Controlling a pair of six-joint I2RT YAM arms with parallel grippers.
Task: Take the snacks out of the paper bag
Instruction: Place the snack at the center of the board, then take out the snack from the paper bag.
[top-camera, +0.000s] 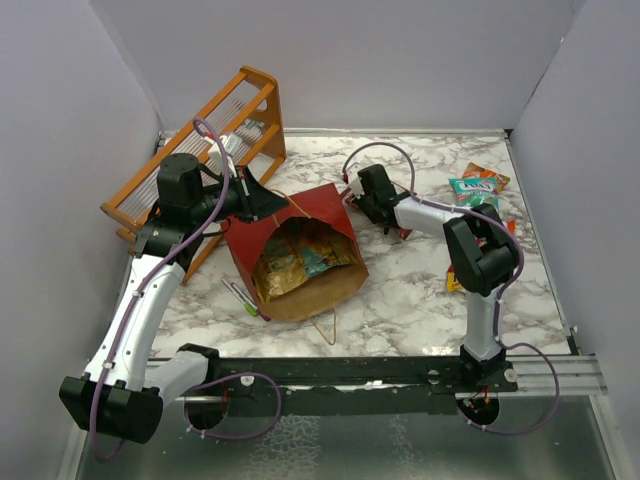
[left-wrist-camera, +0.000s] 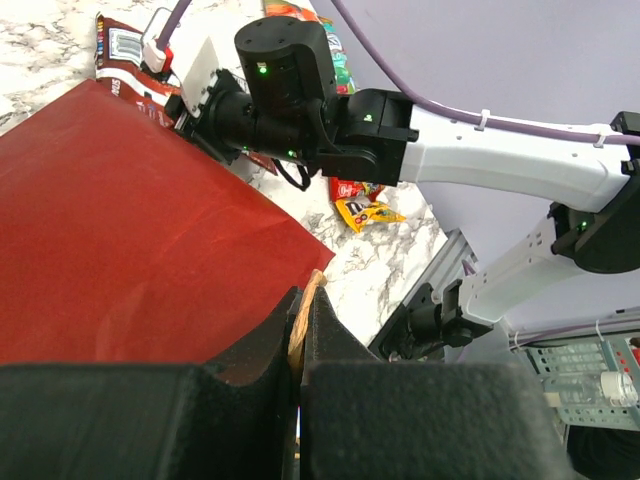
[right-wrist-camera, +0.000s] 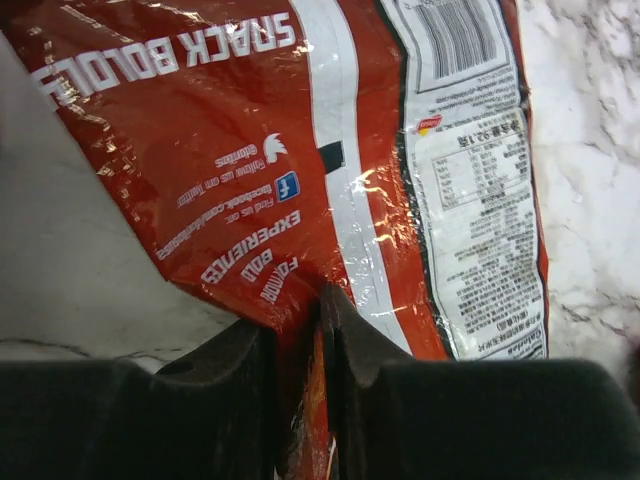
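The dark red paper bag (top-camera: 335, 215) lies on its side at the table's middle, its mouth toward the near edge, with several snacks (top-camera: 300, 262) inside. My left gripper (top-camera: 262, 200) is shut on the bag's tan cord handle, and the bag's red side (left-wrist-camera: 130, 250) fills the left of that view. My right gripper (top-camera: 352, 198) is at the bag's far right corner and is letting go of a red snack packet (right-wrist-camera: 330, 150). That gripper (left-wrist-camera: 195, 115) and its packet (left-wrist-camera: 120, 45) also show in the left wrist view. More snacks (top-camera: 478, 185) lie at the far right.
An orange wooden rack (top-camera: 200, 165) stands at the back left behind the left arm. Green and pink markers (top-camera: 240, 297) lie by the bag's near left corner. A tan loop handle (top-camera: 325, 328) trails toward the front rail. More packets (top-camera: 452, 282) lie beside the right arm.
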